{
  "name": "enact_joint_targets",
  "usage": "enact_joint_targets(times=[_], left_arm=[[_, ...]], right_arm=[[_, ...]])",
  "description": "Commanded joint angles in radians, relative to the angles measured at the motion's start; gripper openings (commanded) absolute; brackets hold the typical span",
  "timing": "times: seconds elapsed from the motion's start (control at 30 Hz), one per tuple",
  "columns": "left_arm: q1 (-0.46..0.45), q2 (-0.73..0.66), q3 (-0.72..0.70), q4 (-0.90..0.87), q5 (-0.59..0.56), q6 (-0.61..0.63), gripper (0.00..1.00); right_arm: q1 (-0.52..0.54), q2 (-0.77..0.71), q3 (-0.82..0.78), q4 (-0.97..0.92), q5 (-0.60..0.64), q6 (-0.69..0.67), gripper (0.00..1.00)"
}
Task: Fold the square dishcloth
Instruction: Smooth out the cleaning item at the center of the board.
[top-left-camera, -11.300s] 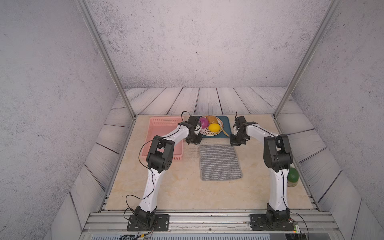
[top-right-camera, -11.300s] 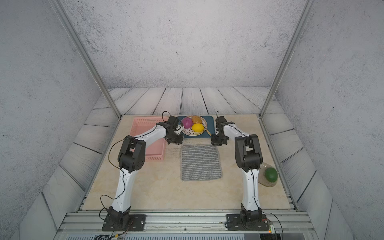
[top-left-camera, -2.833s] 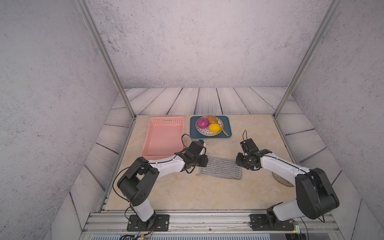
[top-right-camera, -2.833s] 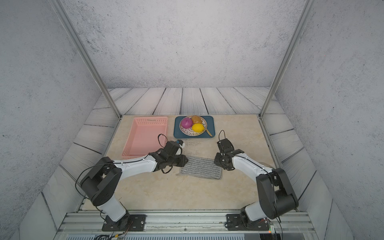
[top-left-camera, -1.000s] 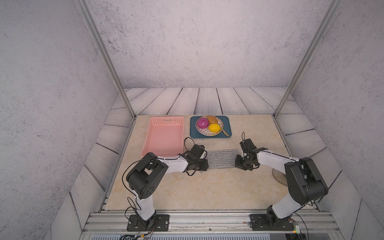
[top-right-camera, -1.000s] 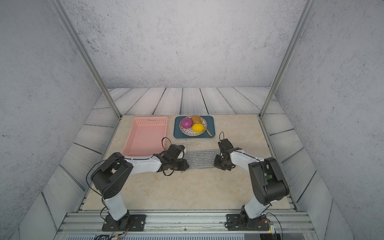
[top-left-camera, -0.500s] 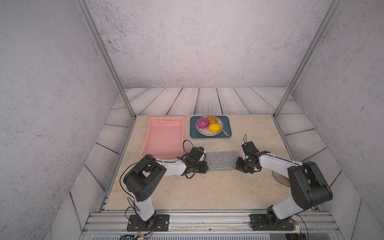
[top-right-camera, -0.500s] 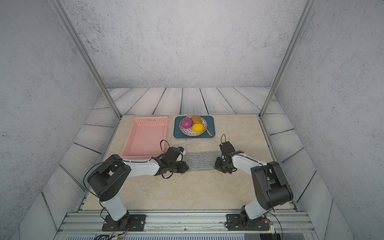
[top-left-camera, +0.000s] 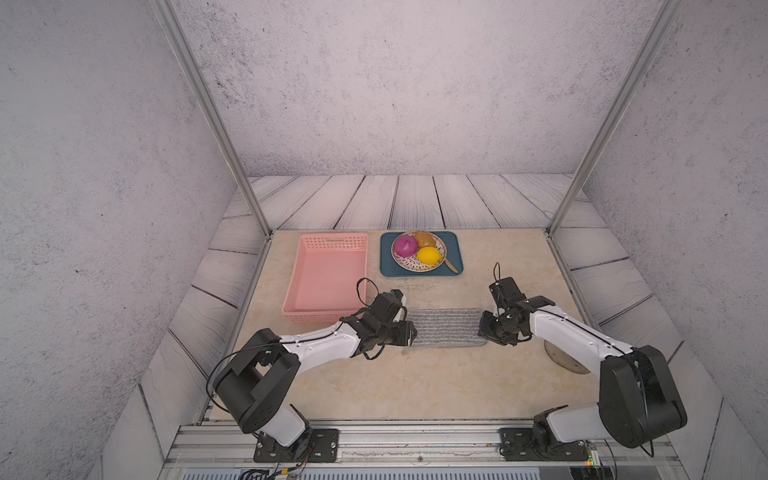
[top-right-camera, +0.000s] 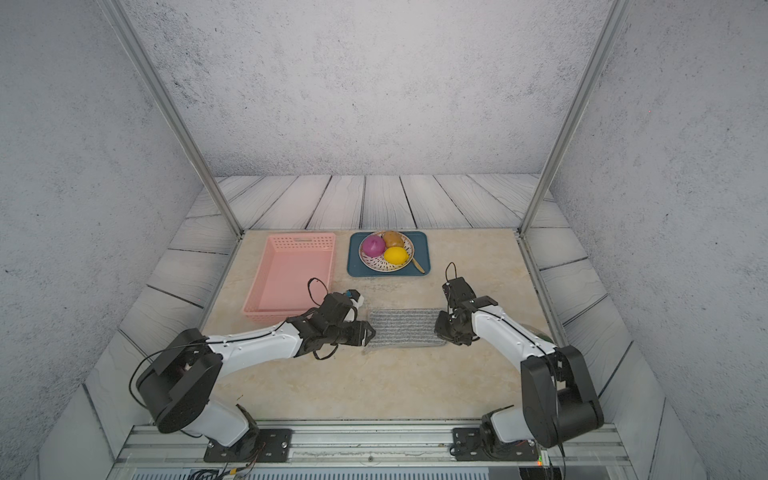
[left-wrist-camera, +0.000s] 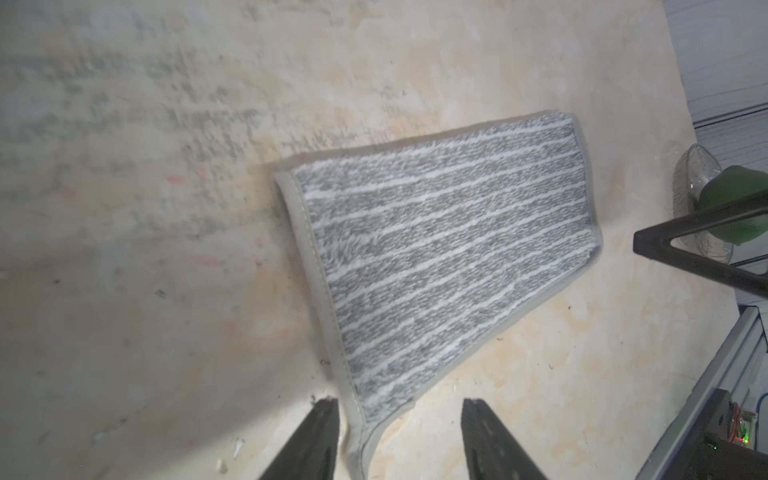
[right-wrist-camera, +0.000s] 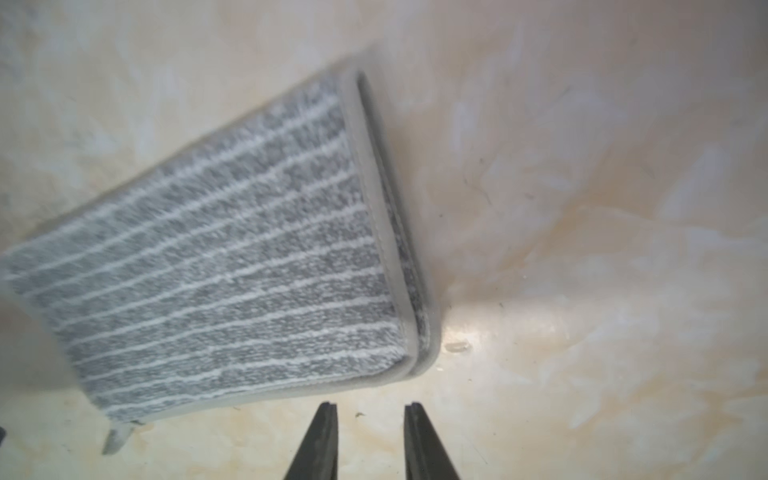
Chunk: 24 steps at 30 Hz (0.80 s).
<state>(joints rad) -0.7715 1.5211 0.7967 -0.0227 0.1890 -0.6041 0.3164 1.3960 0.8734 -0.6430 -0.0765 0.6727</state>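
Square dishcloth, earlier spread, now folded double; long axis runs left-right.

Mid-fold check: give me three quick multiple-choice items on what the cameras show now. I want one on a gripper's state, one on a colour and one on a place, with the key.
1. The right gripper is:
A. open, short of the dishcloth
B. shut on the dishcloth
C. shut on nothing

2. The basket is:
A. blue
B. pink
C. green

3. The dishcloth lies:
A. in the basket
B. draped over the right gripper
C. on the table

Key:
1 A: its fingers stand apart, with the dishcloth's edge ahead of them.
2 B: its walls show pink in both top views.
3 C: it lies folded on the table, outside the basket.
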Motion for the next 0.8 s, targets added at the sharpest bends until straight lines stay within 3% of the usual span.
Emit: enact_joint_targets(times=[0.0,0.3,0.77], left_arm=[[0.001,-0.041,0.032,-0.065,-0.054,0.021,0.55],[0.001,-0.026,0.027,-0.079,-0.065,0.017,0.53],[0.001,0.055,0.032,-0.084,-0.072,0.014,0.51]], right_arm=[[-0.009,-0.007,0.059,-0.076,0.089,-0.024,0.28],[-0.04,0.154,0.163,-0.074,0.089,-0.066,0.29],[-0.076,0.272,0.107,0.028,0.015,-0.046,0.32]])
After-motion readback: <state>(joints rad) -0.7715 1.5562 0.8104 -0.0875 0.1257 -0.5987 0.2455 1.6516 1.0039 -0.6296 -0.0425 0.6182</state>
